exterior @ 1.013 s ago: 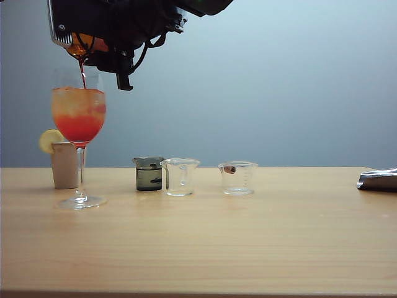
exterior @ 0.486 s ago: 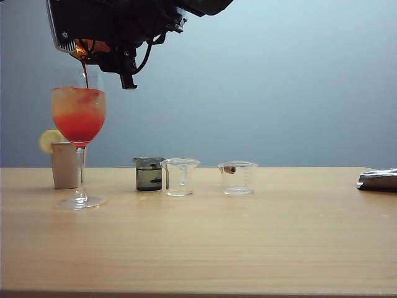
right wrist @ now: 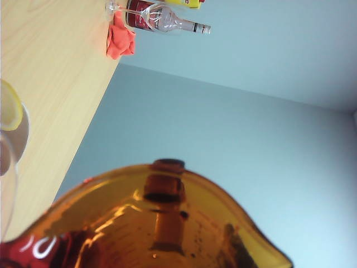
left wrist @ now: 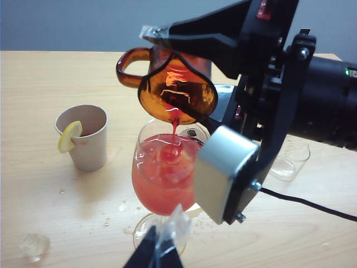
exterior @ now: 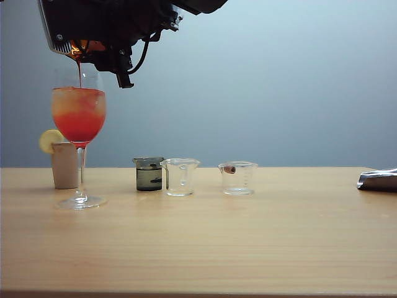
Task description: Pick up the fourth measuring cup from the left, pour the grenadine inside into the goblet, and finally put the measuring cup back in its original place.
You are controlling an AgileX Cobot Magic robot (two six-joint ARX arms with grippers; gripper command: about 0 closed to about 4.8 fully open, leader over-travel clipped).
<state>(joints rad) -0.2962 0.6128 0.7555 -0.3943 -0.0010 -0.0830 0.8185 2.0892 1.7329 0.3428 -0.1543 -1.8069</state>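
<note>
The amber measuring cup (exterior: pixel 87 46) hangs tipped over the goblet (exterior: pixel 79 115) at the upper left of the exterior view. My right gripper (exterior: pixel 93 43) has reached across and is shut on it. A thin stream of red grenadine (exterior: pixel 79 71) falls from the cup's lip into the bowl, which holds red and orange drink. From the left wrist, the cup (left wrist: pixel 178 89) sits between the right gripper's black fingers (left wrist: pixel 195 36), pouring grenadine (left wrist: pixel 174 120) into the goblet (left wrist: pixel 164 178). My left gripper (left wrist: pixel 159 254) is well above the table, its black tips together. The bottom of the right wrist view is filled by the cup (right wrist: pixel 156 223).
A beige cup with a lemon slice (exterior: pixel 64 164) stands behind the goblet. To its right stand a dark grey cup (exterior: pixel 149 174) and two clear cups (exterior: pixel 180 177) (exterior: pixel 237 178). A silvery thing (exterior: pixel 378 180) lies at the right edge. Drops and a clear lump (left wrist: pixel 33 244) lie near the goblet.
The right hand with the cup has shifted slightly left and rolled a little further. The red stream keeps falling and now drops nearer the goblet's left side.
</note>
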